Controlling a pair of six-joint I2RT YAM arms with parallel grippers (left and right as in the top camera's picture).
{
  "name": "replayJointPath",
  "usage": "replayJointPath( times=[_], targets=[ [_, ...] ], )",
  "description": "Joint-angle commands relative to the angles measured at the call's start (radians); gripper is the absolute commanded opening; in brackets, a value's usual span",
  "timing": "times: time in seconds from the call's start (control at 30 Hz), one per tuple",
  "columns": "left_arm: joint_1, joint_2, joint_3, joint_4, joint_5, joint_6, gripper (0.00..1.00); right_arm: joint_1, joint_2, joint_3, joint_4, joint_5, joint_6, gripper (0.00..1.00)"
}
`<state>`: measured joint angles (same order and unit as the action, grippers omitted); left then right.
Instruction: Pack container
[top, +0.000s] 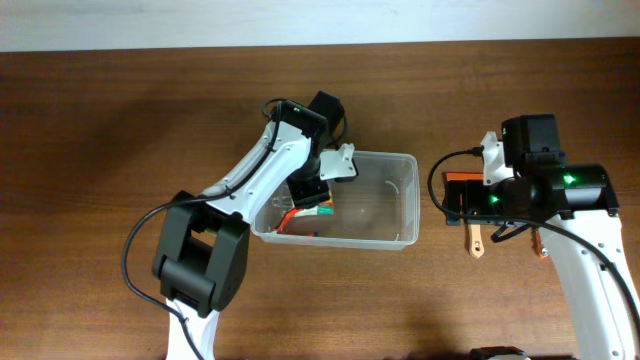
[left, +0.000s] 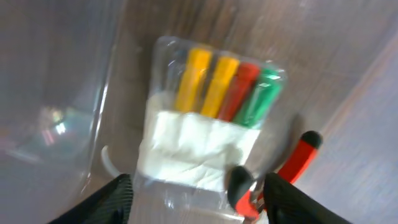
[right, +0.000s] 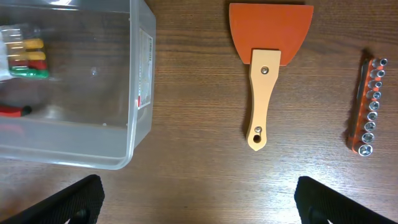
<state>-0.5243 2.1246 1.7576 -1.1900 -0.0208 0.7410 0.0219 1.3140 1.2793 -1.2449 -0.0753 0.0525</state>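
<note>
The clear plastic container sits at the table's middle and also shows in the right wrist view. My left gripper is down inside its left end, open. Between and just past its fingers lies a clear packet of yellow, red and green markers with a white label. A red-and-black handled tool lies beside the right finger. My right gripper is open and empty above the table by the orange scraper, right of the container.
An orange scraper with a wooden handle and an orange strip of metal sockets lie on the wood table to the right of the container. The right arm hangs over them.
</note>
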Motion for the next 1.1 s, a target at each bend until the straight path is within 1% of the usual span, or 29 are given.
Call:
replayJointPath(
  times=[0.0,0.07,0.13,0.17,0.2,0.23,0.27,0.3,0.33,0.37,0.43,0.5,0.6,0.7,0.8,0.93,1.07],
  targets=[
    [0.001,-0.042,0.064,-0.014,-0.069,-0.087,0.72,-0.003,0.001,0.018,0.006,0.009,0.003,0.99],
    [0.005,-0.076,0.104,-0.028,-0.095,-0.107,0.75,-0.003,0.001,0.018,0.012,0.009,0.003,0.99],
    [0.018,-0.126,0.147,-0.04,-0.144,-0.148,0.86,-0.003,0.001,0.018,0.022,0.009,0.004,0.98],
    [0.028,-0.151,0.161,-0.045,-0.163,-0.165,0.96,-0.003,0.001,0.018,0.028,0.009,0.004,0.94],
    [0.043,-0.179,0.172,-0.049,-0.175,-0.182,0.99,-0.003,0.001,0.018,0.035,0.009,0.004,0.87],
    [0.06,-0.208,0.18,-0.053,-0.183,-0.201,0.99,-0.003,0.001,0.018,0.043,0.009,0.005,0.79],
    [0.084,-0.243,0.185,-0.06,-0.186,-0.226,0.99,-0.003,0.001,0.018,0.051,0.009,0.007,0.63],
    [0.106,-0.272,0.187,-0.066,-0.186,-0.246,0.99,-0.003,0.001,0.018,0.057,0.009,0.008,0.51],
    [0.132,-0.302,0.187,-0.071,-0.186,-0.273,0.99,-0.003,0.001,0.018,0.066,0.009,0.008,0.36],
    [0.166,-0.335,0.187,-0.077,-0.186,-0.308,0.99,-0.003,0.001,0.018,0.077,0.009,0.014,0.18],
    [0.243,-0.399,0.187,-0.089,-0.186,-0.382,0.99,-0.003,0.001,0.019,0.102,0.01,0.03,0.04],
    [0.333,-0.457,0.187,-0.099,-0.185,-0.451,0.99,-0.003,0.002,0.019,0.133,0.013,0.034,0.04],
    [0.469,-0.525,0.187,-0.105,-0.179,-0.512,0.99,-0.003,0.032,0.019,0.19,0.013,0.039,0.04],
    [0.574,-0.558,0.187,-0.104,-0.129,-0.517,0.99,-0.003,0.107,0.019,0.214,0.012,0.041,0.04],
    [0.666,-0.563,0.187,-0.104,-0.014,-0.517,0.99,-0.002,0.232,0.019,0.218,0.008,0.041,0.04],
    [0.725,-0.539,0.186,-0.105,0.027,-0.517,0.99,-0.002,0.366,0.019,0.278,-0.016,0.029,0.04],
    [0.725,-0.525,0.186,-0.105,0.027,-0.517,0.99,-0.002,0.434,0.019,0.302,-0.085,-0.011,0.04]
  ],
)
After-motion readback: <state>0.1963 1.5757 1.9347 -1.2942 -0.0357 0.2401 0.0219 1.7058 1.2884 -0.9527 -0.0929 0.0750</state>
